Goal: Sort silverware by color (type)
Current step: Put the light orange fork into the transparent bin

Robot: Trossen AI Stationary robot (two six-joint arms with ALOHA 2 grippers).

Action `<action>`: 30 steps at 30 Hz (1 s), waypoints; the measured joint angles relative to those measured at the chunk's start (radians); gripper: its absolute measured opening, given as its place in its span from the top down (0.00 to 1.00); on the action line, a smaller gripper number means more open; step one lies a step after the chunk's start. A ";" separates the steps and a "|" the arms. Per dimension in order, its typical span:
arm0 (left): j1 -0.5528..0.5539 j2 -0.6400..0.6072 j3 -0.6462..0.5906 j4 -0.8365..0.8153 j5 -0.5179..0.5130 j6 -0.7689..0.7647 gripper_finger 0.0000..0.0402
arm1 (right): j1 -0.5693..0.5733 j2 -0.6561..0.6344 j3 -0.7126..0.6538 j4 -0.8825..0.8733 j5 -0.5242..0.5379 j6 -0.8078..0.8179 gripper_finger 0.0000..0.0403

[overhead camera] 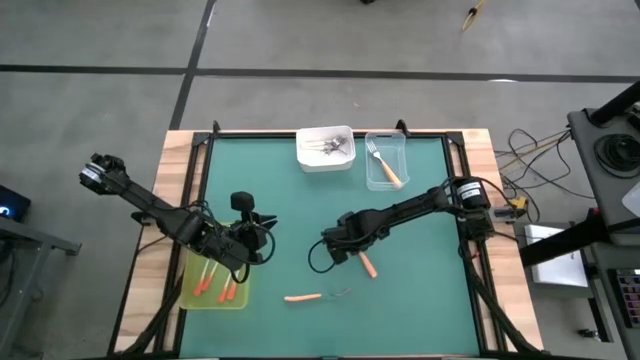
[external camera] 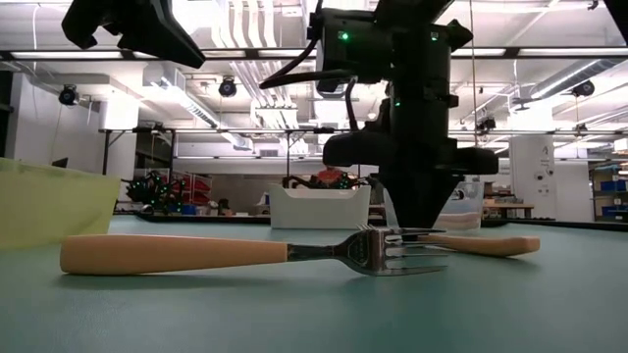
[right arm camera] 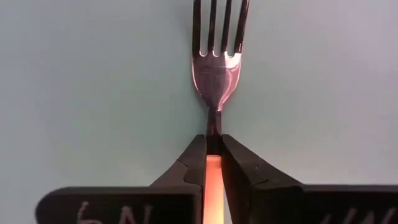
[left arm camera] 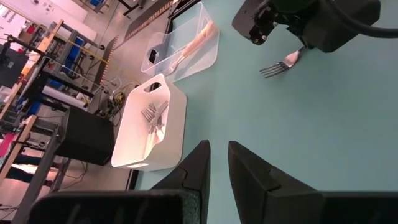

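My right gripper (overhead camera: 338,248) is mid-table, shut on an orange-handled fork (overhead camera: 368,265); the fork's silver tines (right arm camera: 217,25) point ahead of the fingers over the green table top. A light-orange fork (overhead camera: 305,296) lies flat on the table nearer the near edge and fills the foreground of the low view (external camera: 177,253). My left gripper (left arm camera: 217,158) hovers by the far right corner of the yellow-green tray (overhead camera: 190,290), its fingers a narrow gap apart and holding nothing. Four red-orange-handled pieces (overhead camera: 215,285) lie in that tray. My right gripper pinches the fork between its two fingers where the orange handle meets the metal neck (right arm camera: 213,142), one finger on each side. The fingers come from above. The handle's free end (external camera: 486,243) sticks out to the side at about table height; whether it rests there I cannot tell.
A white tray (overhead camera: 325,160) with silver forks and a clear tray (overhead camera: 385,178) holding a light-orange fork stand at the far edge. The green top has a black frame. Bare green surface lies between the trays and both grippers.
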 joint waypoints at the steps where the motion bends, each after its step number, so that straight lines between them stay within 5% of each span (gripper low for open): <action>1: 0.000 0.000 0.000 -0.001 0.000 0.001 0.90 | 0.000 0.000 0.000 0.000 0.001 -0.004 0.95; 18: 0.000 0.000 0.000 0.000 0.001 0.000 0.90 | -0.014 -0.161 0.097 -0.257 0.102 -0.202 0.96; 30: 0.000 0.000 0.000 0.017 0.000 0.030 0.90 | -0.262 -0.332 0.111 -0.298 0.127 -0.435 0.96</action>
